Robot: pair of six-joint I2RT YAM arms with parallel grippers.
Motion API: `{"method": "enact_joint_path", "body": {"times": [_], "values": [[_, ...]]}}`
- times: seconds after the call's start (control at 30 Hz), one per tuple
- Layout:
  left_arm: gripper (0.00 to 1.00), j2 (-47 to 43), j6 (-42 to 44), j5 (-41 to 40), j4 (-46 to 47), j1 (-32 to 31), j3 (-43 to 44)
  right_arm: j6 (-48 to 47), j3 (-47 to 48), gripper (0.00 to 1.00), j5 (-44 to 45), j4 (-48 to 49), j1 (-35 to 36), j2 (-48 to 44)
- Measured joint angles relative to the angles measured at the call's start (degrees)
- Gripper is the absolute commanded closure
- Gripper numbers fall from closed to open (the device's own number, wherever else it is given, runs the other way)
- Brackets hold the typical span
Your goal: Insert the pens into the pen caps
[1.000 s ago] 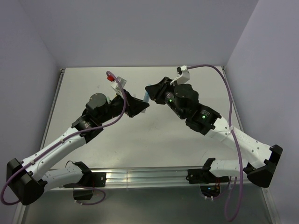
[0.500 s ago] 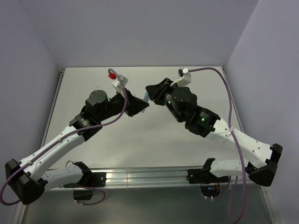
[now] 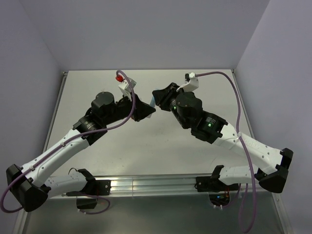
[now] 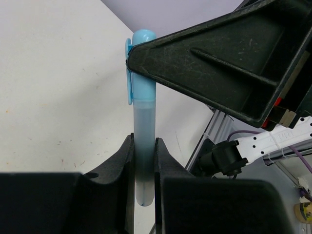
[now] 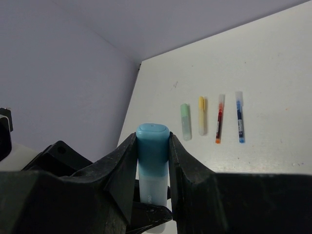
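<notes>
Both grippers meet over the table's middle on one light blue marker (image 3: 152,102). My left gripper (image 4: 145,141) is shut on the pale marker body (image 4: 145,146). My right gripper (image 5: 152,139) is shut on its light blue cap (image 5: 152,146), which sits on the end of the body (image 5: 153,187). The cap's clipped side also shows in the left wrist view (image 4: 144,90). In the top view the left gripper (image 3: 146,111) and the right gripper (image 3: 157,96) point at each other, tip to tip.
In the right wrist view, a pale green marker (image 5: 185,121), a yellow marker (image 5: 201,115), a red pen (image 5: 220,118) and a dark blue pen (image 5: 239,116) lie in a row on the white table (image 5: 273,73). Grey walls close three sides.
The grippers stay joined at the same spot on the marker. Both wrists have turned slightly and the arms' upper links have shifted a little.
</notes>
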Motion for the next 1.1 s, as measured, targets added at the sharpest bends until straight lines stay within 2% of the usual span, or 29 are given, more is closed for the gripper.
{"method": "enact_joint_path", "body": {"times": [0.03,0.13,0.23,0.37,0.5,0.67,0.83,1.0,1.1], "values": [[1.00,0.0,0.0,0.0,0.0,0.0,0.0,0.0,0.5,0.75,0.1,-0.7,0.0,0.1],[1.00,0.0,-0.5,0.0,1.5,-0.2,-0.7,-1.3,3.9,0.55,-0.9,-4.7,-0.6,0.9],[1.00,0.0,-1.8,-4.5,8.0,-0.5,-3.4,-3.2,7.6,0.41,-8.3,-10.3,-4.3,1.0],[1.00,2.6,-4.5,-12.3,10.3,0.1,-7.0,-6.3,11.4,0.39,-13.3,-15.1,-12.2,0.0],[1.00,13.4,-6.8,-19.2,8.9,0.3,-5.3,-8.5,10.9,0.39,-15.0,-16.9,-17.6,-4.6],[1.00,32.8,-9.4,-25.3,0.5,1.9,6.2,-10.5,7.4,0.38,-16.7,-18.1,-19.5,-11.5],[0.97,47.3,-10.8,-28.9,-5.7,3.3,18.5,-12.6,5.4,0.38,-17.4,-19.6,-20.9,-13.6],[0.87,55.5,-11.2,-31.0,-10.2,3.4,26.3,-14.3,4.3,0.38,-18.3,-21.9,-21.4,-13.5],[0.86,58.2,-11.8,-32.3,-13.2,3.4,28.9,-14.8,3.4,0.38,-18.5,-22.3,-21.8,-14.0]]}}
